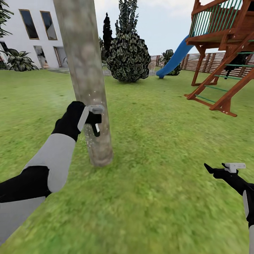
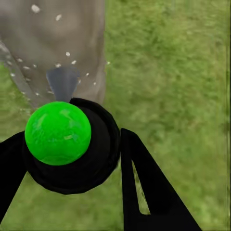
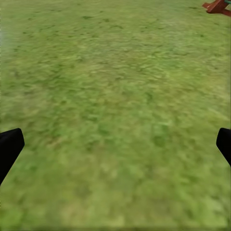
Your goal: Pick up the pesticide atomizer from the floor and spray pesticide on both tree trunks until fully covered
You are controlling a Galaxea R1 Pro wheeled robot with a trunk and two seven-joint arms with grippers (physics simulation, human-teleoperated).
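- While the left gripper (image 1: 94, 121) is clenched on the pesticide atomizer (image 1: 95, 120), it is raised just beside the lower part of the tree trunk (image 1: 86, 81), the gripper's whitish-grey piece against the bark in the head view.
- Seen from the left wrist view, the pesticide atomizer (image 2: 67, 144) is a round black body capped by a bright green dot, with a grey nozzle pointing at the tree trunk (image 2: 53, 43); black gripper fingers (image 2: 144, 187) flank it on both sides.
- Pesticide (image 2: 62, 55) shows as fine white specks scattered over the bark ahead of the nozzle; a few faint specks (image 1: 92, 97) also show on the trunk in the head view.
- That trunk is thick, bare, pale grey-brown with blotchy tan patches, slightly tilted, rising from the green lawn (image 1: 148, 148).
- Low at the right, the right gripper (image 1: 220, 169) is released, its fingers (image 3: 9, 147) wide apart over bare grass and grasping nothing.
- Behind stand a dark leafy shrub (image 1: 127, 56), a wooden play tower (image 1: 225, 53) with a blue slide (image 1: 174, 58), a slatted fence (image 1: 208, 61) and a white house (image 1: 33, 31).
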